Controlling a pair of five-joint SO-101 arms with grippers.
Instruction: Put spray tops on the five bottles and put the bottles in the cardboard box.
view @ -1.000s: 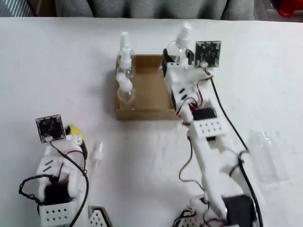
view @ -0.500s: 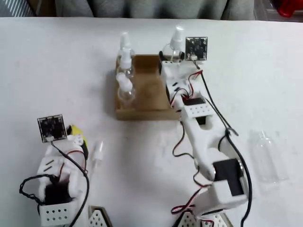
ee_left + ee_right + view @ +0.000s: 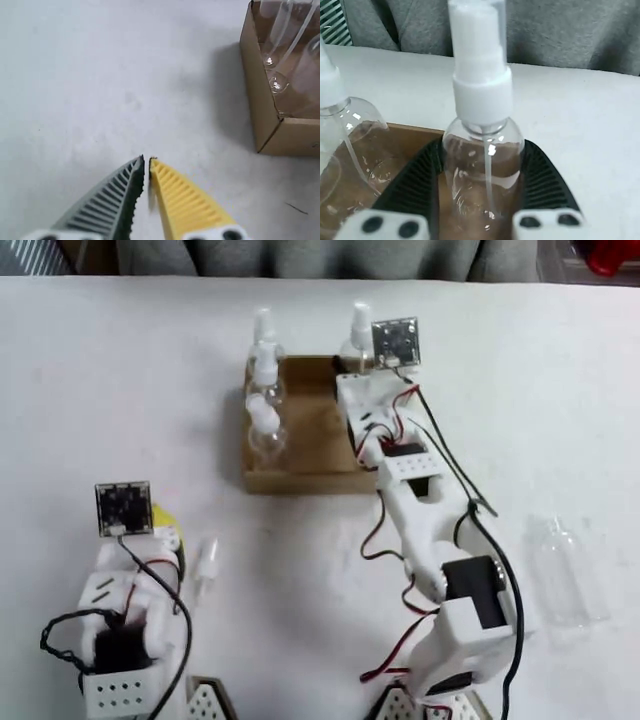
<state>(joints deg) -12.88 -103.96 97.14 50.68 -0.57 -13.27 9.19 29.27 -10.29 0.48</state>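
White tabletop spreads across the whole high view. Grey cloth hangs along its far edge, with something red in the far right corner of the room. At the near left, the left hand hangs low over bare tabletop, its grey and yellow fingers pressed together on nothing. Just right of it a loose spray top lies on its side. Further right and back sits the cardboard box, open on top. Three bottles with tops already on stand in a row along its left wall. At the box's far right corner the right hand is clamped on a fourth bottle, upright and capped in white (whether its base meets the box floor I cannot tell). Well off to the right, a fifth bottle, clear and without a top, lies flat on the tabletop.
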